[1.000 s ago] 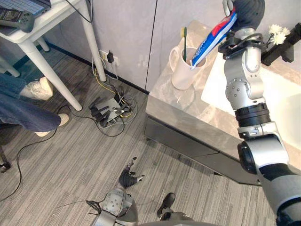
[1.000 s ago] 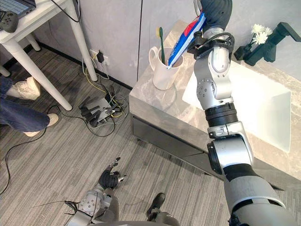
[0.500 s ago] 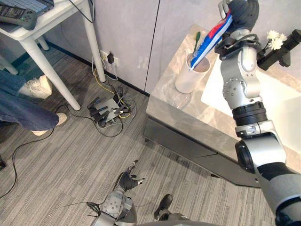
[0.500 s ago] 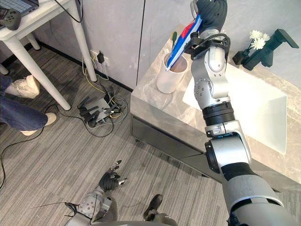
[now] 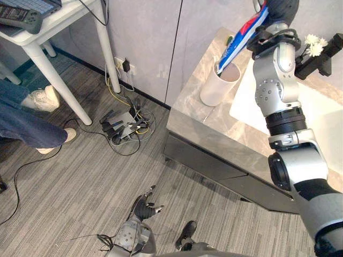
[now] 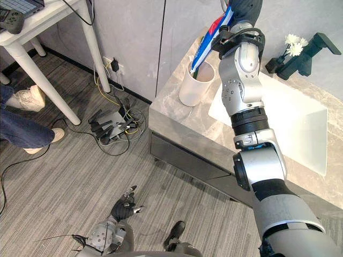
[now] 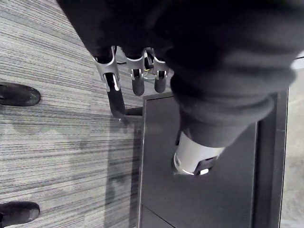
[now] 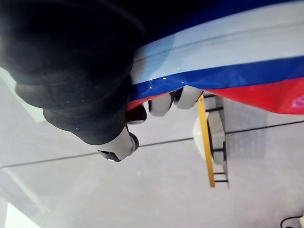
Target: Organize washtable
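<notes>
Room: grey striped floor (image 5: 64,187), grey wall, and a grey stone surface (image 5: 198,115) with a white sink (image 5: 321,118) set in it.
Right hand (image 5: 280,8): up high over the back of the surface, fingers (image 8: 160,104) curled tight round a toothpaste tube (image 5: 242,38).
Tube: red, white and blue, tilted, with its low end at the mouth of a white cup (image 5: 218,88).
Cup: stands on the surface just beside the sink, with a green toothbrush (image 5: 229,39) poking out of it by the tube.
Flowers (image 5: 315,44): white, at the far side of the sink.
Left hand (image 5: 143,206): down low over the floor, near the dark cupboard front (image 7: 213,204) under the surface, fingers straight and loose, holding nothing.
Floor things: a plug box (image 5: 120,126) with tangled wires by the wall.
Far off: a white table (image 5: 56,20) and a person's legs (image 5: 21,126) with pale shoes.
</notes>
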`<state>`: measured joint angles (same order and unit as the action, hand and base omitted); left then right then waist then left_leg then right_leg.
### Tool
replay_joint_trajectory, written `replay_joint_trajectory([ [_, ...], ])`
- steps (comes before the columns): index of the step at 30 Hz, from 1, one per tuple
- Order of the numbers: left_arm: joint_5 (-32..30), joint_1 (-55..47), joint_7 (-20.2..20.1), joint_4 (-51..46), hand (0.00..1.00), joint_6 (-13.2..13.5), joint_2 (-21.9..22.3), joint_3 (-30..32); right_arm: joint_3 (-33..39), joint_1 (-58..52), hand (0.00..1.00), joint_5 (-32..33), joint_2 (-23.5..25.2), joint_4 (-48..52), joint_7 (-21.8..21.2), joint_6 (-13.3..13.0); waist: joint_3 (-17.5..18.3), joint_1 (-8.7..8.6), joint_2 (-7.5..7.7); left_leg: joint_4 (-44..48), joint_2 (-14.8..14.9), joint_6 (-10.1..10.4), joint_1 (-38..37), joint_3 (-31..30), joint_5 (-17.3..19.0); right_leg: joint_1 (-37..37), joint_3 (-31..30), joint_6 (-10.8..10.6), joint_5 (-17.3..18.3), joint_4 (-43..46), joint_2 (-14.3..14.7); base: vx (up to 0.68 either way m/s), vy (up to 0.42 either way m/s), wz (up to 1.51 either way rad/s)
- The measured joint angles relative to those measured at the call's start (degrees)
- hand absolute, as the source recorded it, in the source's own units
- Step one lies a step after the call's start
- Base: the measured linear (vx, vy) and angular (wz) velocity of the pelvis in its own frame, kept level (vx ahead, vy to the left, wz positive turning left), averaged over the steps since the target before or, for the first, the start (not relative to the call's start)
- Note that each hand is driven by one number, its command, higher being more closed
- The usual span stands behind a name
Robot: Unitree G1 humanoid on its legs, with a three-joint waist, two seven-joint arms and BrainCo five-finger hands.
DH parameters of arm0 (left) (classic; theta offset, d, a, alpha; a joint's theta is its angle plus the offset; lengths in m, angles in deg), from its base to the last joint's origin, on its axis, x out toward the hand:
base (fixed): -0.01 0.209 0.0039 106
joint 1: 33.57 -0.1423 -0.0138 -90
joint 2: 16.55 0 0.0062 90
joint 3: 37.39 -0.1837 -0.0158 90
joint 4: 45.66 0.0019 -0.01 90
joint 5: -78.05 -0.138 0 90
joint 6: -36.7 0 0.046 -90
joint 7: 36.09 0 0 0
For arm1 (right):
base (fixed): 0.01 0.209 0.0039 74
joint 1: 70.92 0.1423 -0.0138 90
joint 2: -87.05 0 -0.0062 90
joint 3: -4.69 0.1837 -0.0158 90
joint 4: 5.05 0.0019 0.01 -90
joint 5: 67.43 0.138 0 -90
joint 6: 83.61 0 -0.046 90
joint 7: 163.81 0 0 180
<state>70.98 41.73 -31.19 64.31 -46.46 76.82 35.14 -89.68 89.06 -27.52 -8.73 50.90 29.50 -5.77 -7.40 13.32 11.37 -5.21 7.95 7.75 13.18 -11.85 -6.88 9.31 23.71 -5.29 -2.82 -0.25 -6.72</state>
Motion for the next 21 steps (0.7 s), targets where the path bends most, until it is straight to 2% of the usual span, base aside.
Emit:
replay_joint_trajectory([
  [13, 0.8, 0.0, 0.0, 0.1, 0.00, 0.0, -0.1, 0.1, 0.1, 0.4, 1.00, -0.1, -2.5, -0.7, 0.7, 0.1, -0.3, -0.08, -0.37, 0.0, 0.0, 0.0, 0.7, 0.1, 0.0, 0.8, -0.2, 0.0, 0.0, 0.0, 0.0, 0.00, 0.000, 0.00],
  [21, 1.9, 0.2, -1.0, 0.1, 0.00, 0.0, 0.0, 0.1, 0.1, 1.8, 1.00, -0.1, -2.5, -1.3, 0.7, 0.2, -1.7, -0.08, -1.88, 0.0, 0.0, 0.0, 1.0, 0.2, 0.0, 1.1, -0.2, 0.0, 0.0, 0.0, 0.0, 0.00, 0.000, 0.00],
])
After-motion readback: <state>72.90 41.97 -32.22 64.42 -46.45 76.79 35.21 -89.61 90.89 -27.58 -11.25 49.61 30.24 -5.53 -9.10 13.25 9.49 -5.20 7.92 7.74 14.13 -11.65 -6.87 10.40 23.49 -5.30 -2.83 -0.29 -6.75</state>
